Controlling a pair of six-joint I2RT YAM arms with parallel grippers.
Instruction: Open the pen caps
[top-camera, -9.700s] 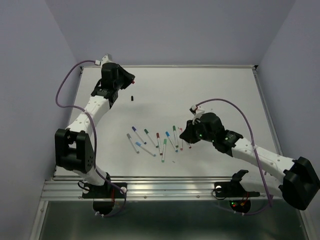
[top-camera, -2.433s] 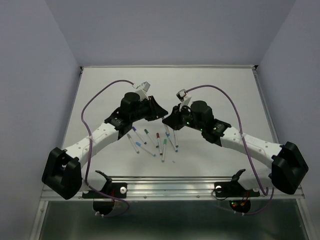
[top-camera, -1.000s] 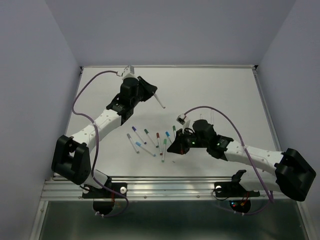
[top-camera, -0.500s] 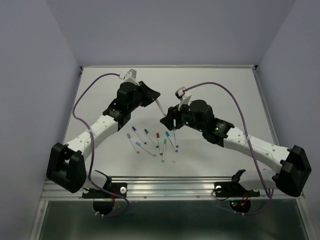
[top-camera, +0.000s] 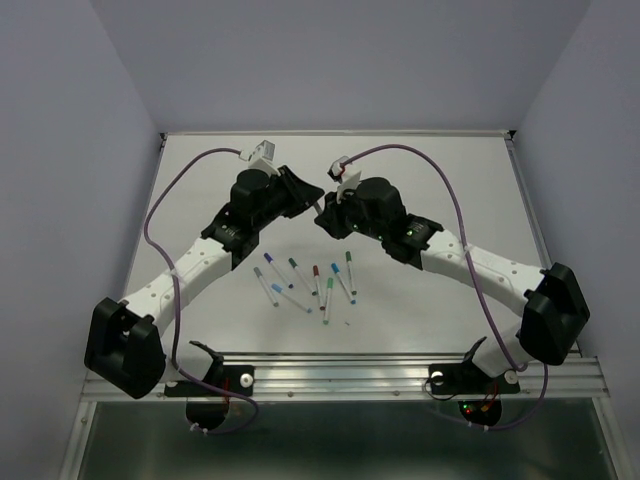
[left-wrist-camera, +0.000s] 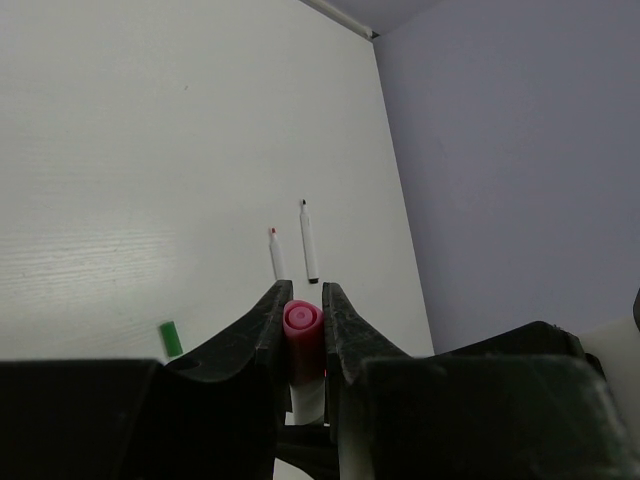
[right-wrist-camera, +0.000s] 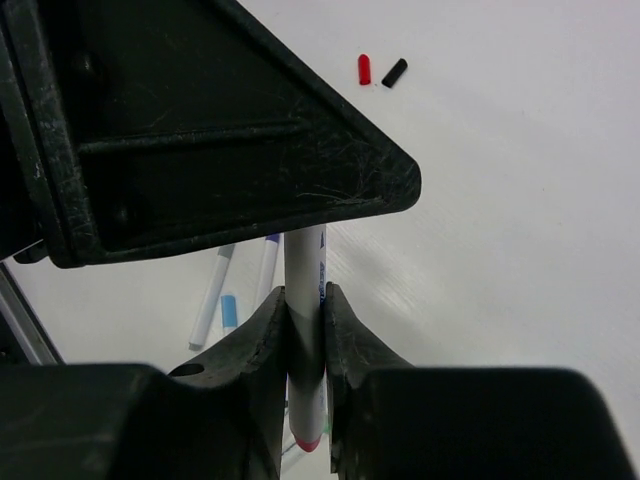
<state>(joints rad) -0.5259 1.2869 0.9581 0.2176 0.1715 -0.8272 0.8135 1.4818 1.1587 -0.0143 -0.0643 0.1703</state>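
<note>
Left gripper (left-wrist-camera: 303, 297) is clamped tight on the pink cap (left-wrist-camera: 302, 322). The right gripper (right-wrist-camera: 305, 305) pinches the same pen's white barrel (right-wrist-camera: 305, 255), and both are held up over the far middle of the table (top-camera: 450, 180). Uncapping is in hand; the next move calls for the left gripper to open and regrip. More pens (top-camera: 312, 280) lie nearer.

We are seeing one white pen (right-wrist-camera: 304, 270) crossing mid-frame vertically, pink cap (left-wrist-camera: 302, 322) on; other pens (top-camera: 351, 276) are lying fanned below centre.
</note>
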